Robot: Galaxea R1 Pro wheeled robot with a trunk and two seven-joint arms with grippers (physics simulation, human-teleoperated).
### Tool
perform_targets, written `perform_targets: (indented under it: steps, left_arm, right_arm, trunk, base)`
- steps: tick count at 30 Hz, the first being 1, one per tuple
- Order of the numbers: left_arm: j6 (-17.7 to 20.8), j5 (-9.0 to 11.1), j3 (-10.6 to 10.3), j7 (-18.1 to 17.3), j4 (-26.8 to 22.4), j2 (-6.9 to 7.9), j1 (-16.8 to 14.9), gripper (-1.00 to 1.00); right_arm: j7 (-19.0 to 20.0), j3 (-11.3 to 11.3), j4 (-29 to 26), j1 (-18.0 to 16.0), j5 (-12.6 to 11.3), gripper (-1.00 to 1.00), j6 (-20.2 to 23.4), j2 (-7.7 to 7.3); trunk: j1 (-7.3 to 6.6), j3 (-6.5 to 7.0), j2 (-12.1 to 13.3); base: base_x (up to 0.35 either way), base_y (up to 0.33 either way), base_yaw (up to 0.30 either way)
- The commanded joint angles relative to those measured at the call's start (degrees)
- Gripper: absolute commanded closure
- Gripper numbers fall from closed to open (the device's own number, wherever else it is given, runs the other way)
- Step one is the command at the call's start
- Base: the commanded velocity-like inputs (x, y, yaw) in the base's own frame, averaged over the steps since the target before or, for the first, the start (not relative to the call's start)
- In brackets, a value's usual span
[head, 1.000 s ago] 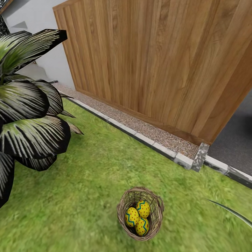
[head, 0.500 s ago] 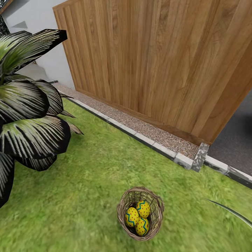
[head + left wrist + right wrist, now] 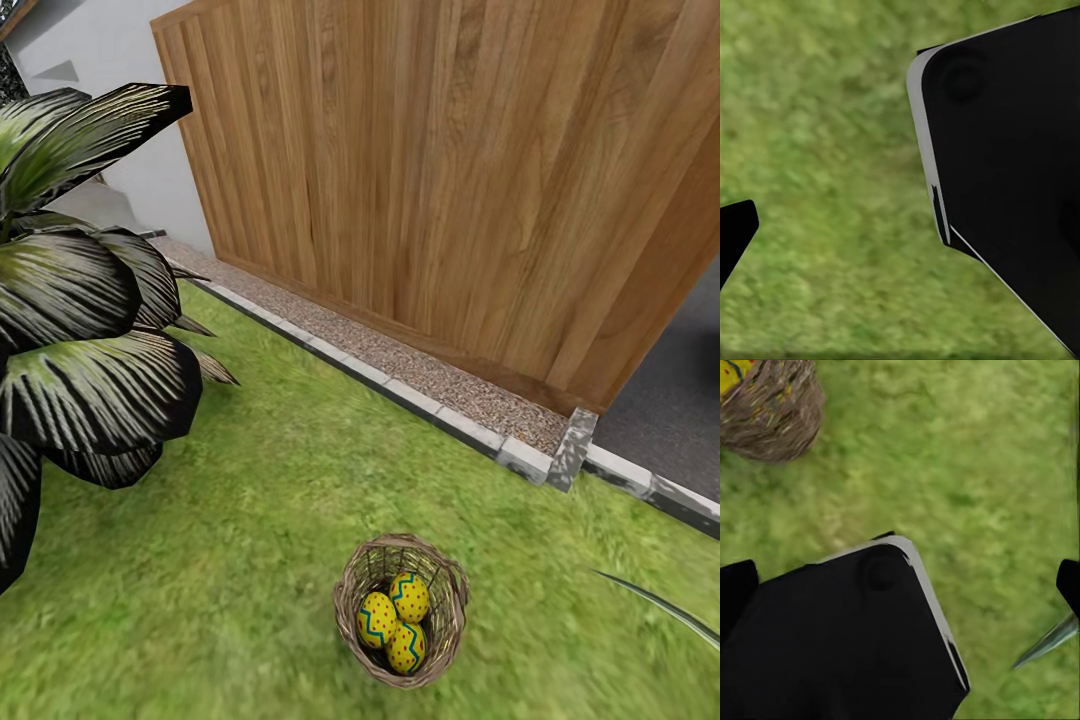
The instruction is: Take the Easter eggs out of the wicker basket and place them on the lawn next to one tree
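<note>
Past the dark bushy plant [image 3: 80,330] at the left, the wicker basket [image 3: 446,605] stands on the lawn [image 3: 230,520] holding all three Easter eggs [image 3: 394,618], so the task seems unstarted: next, reach in for one, though I cannot tell either tool's state.

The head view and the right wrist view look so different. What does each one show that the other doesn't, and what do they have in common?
The head view alone shows the wooden fence, the gravel strip with its stone edging, the big dark striped leaves, and three yellow eggs lying together inside the basket.

The right wrist view alone shows a close-up black part of the robot's arm, with a pale edge.

Both show the grass and the basket standing on it; the wrist view catches the basket's outer wall and a sliver of yellow egg at its rim.
</note>
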Motion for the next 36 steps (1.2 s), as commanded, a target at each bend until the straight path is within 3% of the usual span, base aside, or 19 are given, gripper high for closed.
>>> perform_targets:
  steps: [1, 5, 6, 8, 9, 11, 14, 15, 18, 21, 24, 25, 27, 28, 30, 31, 33, 34, 36]
  left_arm:
    - [-0.2, 0.0, -0.3, 0.1, 0.0, 0.01, 0.0, -1.00]
    - [0.0, 0.1, -0.2, 0.1, 0.0, -0.08, 0.0, -1.00]
    - [0.0, 0.1, -0.2, 0.5, 0.0, -0.10, -0.2, -1.00]
    - [0.1, 0.2, -0.2, 1.5, 0.0, -0.09, -0.6, -1.00]
    - [0.1, 0.4, -0.2, 2.7, 0.0, -0.08, -1.1, -1.00]
    - [0.1, 0.5, -0.1, 4.0, 0.0, -0.08, -1.6, -1.00]
    - [0.3, 0.5, -0.1, 4.8, -1.3, -0.08, -1.9, -1.00]
    - [0.5, 0.6, 0.0, 5.0, -2.7, -0.04, -2.0, -1.00]
    - [0.8, 0.7, 0.2, 5.2, -6.6, 0.03, -2.1, -1.00]
    - [3.9, 1.7, 1.5, 5.3, -16.3, 0.30, -1.7, -1.00]
    - [10.3, 2.4, 3.3, 5.3, -27.5, 1.01, -1.2, -1.00]
    - [15.8, 2.6, 4.5, 5.3, -36.7, 1.62, -0.1, -1.00]
    - [21.6, 2.7, 5.4, 5.3, -46.3, 2.15, 2.4, -1.00]
    - [26.7, 2.8, 6.3, 5.3, -55.2, 2.47, 5.3, -1.00]
    - [31.2, 2.9, 7.2, 5.3, -63.3, 2.65, 7.9, -1.00]
    - [34.7, 2.9, 8.1, 5.3, -69.8, 2.74, 9.6, -1.00]
    - [37.4, 3.0, 9.0, 5.2, -74.3, 2.80, 10.8, -1.00]
    - [39.4, 2.9, 9.9, 5.1, -77.1, 2.84, 11.3, -1.00]
    - [40.8, 2.8, 10.7, 5.0, -78.9, 2.82, 11.6, -1.00]
  right_arm:
    - [0.7, -0.3, -2.6, 0.3, -0.3, -1.00, 0.0, 0.35]
    - [1.3, -0.2, -15.9, 0.9, -1.0, -1.00, 5.9, 0.94]
    - [1.4, 0.0, -21.6, 1.0, -1.1, -1.00, 11.8, 0.94]
    - [1.5, 0.7, -27.1, 1.1, -1.1, -1.00, 18.6, 0.94]
    - [1.4, 2.0, -32.0, 1.0, -1.2, -1.00, 24.8, 0.94]
    - [1.2, 4.6, -36.5, 0.7, -1.1, -1.00, 32.3, 0.86]
    - [0.0, 7.0, -39.3, -2.4, -0.9, -1.00, 39.5, 0.71]
    - [-0.8, 7.6, -40.0, -5.2, -0.9, -1.00, 42.6, 0.68]
    - [-2.0, 8.1, -40.6, -9.9, -0.8, -1.00, 47.2, 0.65]
    - [-3.9, 8.5, -40.9, -16.8, -0.6, -1.00, 53.6, 0.58]
    - [-5.7, 8.9, -41.0, -22.1, -0.5, -1.00, 57.7, 0.55]
    - [-7.0, 9.9, -41.0, -25.2, -0.5, -1.00, 60.0, 0.54]
    - [-8.3, 11.5, -41.0, -27.9, -0.4, -1.00, 62.0, 0.54]
    - [-9.5, 13.2, -41.0, -30.1, -0.4, -1.00, 63.9, 0.53]
    - [-10.6, 14.7, -41.0, -32.3, -0.5, -1.00, 65.8, 0.53]
    - [-11.7, 15.9, -40.9, -34.8, -0.6, -1.00, 67.5, 0.53]
    - [-12.8, 16.8, -40.2, -37.6, -0.6, -1.00, 69.0, 0.56]
    - [-13.9, 17.8, -38.9, -40.7, -0.6, -1.00, 70.1, 0.56]
    - [-15.4, 18.9, -36.5, -43.9, -0.5, -1.00, 70.8, 0.56]
  trunk:
    - [0.02, -0.07, -0.1]
    - [0.02, -0.07, -0.1]
    - [0.02, -0.07, -0.1]
    - [0.02, -0.07, -0.1]
    - [0.02, -0.07, -0.1]
    - [0.02, -0.07, -0.1]
    - [0.02, -0.07, -0.1]
    - [0.02, -0.07, -0.1]
    - [0.02, -0.07, -0.1]
    - [0.02, -0.07, -0.1]
    - [0.02, -0.07, -0.1]
    - [0.02, -0.07, -0.1]
    - [0.02, -0.07, -0.1]
    - [0.02, -0.07, -0.1]
    - [0.02, -0.07, -0.1]
    - [0.02, -0.07, -0.1]
    - [0.02, -0.07, -0.1]
    - [0.02, -0.07, -0.1]
    - [0.02, -0.07, -0.1]
  base:
    - [0.000, 0.000, 0.000]
    - [0.000, 0.000, 0.000]
    - [0.000, 0.000, 0.000]
    - [0.000, 0.000, 0.000]
    - [0.000, 0.000, 0.000]
    - [0.000, 0.000, 0.000]
    - [0.000, 0.000, 0.000]
    - [0.000, 0.000, 0.000]
    - [0.000, 0.000, 0.000]
    - [0.000, 0.000, 0.000]
    - [0.000, 0.000, 0.000]
    - [0.000, 0.000, 0.000]
    - [0.000, 0.000, 0.000]
    - [0.000, 0.000, 0.000]
    - [0.000, 0.000, 0.000]
    - [0.000, 0.000, 0.000]
    - [0.000, 0.000, 0.000]
    - [0.000, 0.000, 0.000]
    - [0.000, 0.000, 0.000]
